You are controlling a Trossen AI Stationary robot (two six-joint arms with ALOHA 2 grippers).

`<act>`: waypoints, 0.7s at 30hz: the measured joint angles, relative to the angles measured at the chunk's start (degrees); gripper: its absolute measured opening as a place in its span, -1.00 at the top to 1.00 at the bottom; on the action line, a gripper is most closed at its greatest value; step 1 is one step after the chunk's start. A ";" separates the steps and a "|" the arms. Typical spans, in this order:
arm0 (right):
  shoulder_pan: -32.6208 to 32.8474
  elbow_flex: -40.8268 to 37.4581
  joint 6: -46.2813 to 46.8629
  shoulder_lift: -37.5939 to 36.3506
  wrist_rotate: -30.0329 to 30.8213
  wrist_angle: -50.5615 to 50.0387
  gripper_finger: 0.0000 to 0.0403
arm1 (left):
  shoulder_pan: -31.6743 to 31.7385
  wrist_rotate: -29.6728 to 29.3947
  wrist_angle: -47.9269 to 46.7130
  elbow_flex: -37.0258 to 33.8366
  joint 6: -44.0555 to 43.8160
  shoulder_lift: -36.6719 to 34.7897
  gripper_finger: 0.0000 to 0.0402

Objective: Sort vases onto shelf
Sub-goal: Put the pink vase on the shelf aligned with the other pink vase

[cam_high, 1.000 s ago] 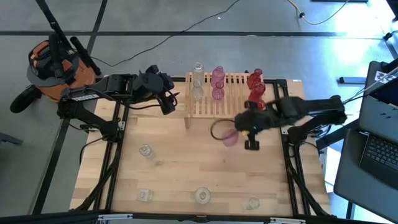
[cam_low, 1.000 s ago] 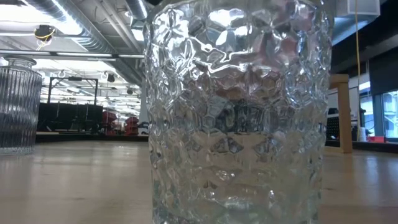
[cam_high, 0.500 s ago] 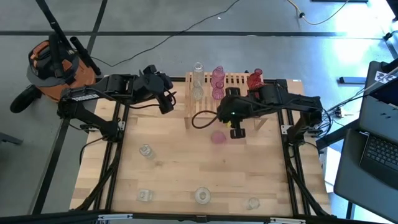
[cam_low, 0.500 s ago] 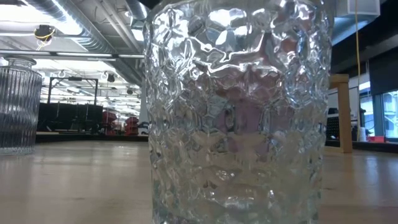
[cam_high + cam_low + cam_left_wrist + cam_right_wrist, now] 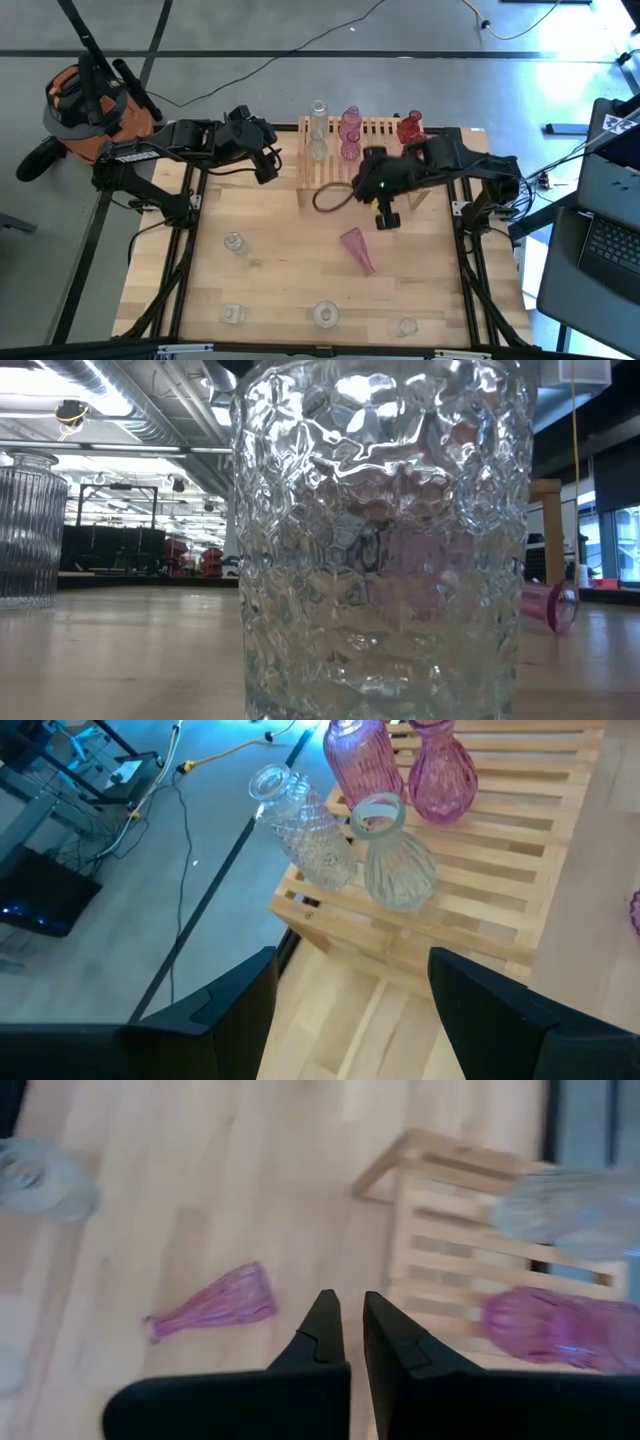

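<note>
We see a pink vase [image 5: 357, 248] lying on its side mid table [image 5: 280, 270] — right gripper [image 5: 387, 218] clenched, empty, near shelf [image 5: 365, 160]; left gripper [image 5: 272, 163] released at table's back-left corner — grey floor [image 5: 250, 40] w/ cables.

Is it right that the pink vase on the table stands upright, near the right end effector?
Not quite. The pink vase lies on its side on the table, near the shut right end effector. The high view shows it.
</note>
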 joint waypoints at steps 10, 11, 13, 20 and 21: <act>9.21 -14.25 20.95 0.02 -0.44 0.18 0.37 | 0.00 -0.02 -2.89 0.00 -3.12 0.00 -0.25; 10.26 -16.38 23.19 0.02 -0.41 0.20 0.24 | 0.00 -0.02 -2.89 0.00 -3.12 0.00 -0.25; 12.49 -20.46 27.52 0.02 -0.34 1.05 -0.03 | 0.00 -0.02 -2.95 0.00 -3.06 0.00 -0.25; 21.32 -37.45 45.60 -3.08 1.48 23.50 -0.56 | 0.02 0.04 -5.31 0.00 -3.01 -0.02 -0.25; 22.70 -39.91 47.57 -3.67 3.13 26.93 -0.57 | 0.01 0.16 -5.41 0.00 -3.01 -0.02 -0.25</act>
